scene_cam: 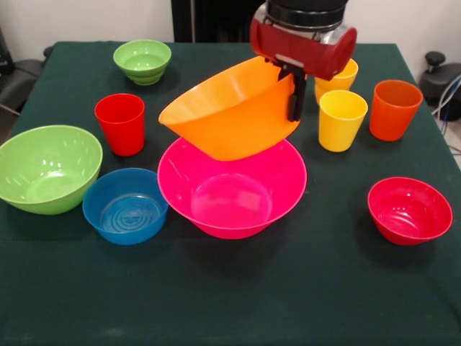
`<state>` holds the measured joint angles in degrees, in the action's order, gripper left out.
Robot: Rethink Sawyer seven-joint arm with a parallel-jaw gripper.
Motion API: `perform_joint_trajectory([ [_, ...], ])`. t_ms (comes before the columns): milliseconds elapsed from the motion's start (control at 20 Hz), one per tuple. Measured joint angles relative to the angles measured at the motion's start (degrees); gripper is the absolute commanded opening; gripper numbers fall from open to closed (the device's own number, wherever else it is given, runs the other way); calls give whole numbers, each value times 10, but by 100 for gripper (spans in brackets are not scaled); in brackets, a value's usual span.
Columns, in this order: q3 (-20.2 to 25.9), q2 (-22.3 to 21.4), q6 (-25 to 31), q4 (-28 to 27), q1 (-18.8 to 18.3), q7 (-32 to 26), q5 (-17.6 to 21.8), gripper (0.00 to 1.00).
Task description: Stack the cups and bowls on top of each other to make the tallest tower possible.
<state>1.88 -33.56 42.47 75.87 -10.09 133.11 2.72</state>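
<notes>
Front view: the hand (294,90) pinches the right rim of the large orange bowl (230,115), which hangs tilted below and left of it, directly over the large pink bowl (232,189) on the surface (230,303), judged positioned for nesting. Cups and small bowls stand apart, unstacked.

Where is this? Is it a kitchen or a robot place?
Probably a robot lab, not a kitchen: a red robot arm's gripper holds an orange bowl over a pink bowl, with toy-bright cups and bowls spread on a green cloth-covered table.
</notes>
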Motion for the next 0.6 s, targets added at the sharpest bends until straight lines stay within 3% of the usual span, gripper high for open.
perform_joint_trajectory([
  [600, 3, 31, 0, -23, -14, 0, 12, 0],
])
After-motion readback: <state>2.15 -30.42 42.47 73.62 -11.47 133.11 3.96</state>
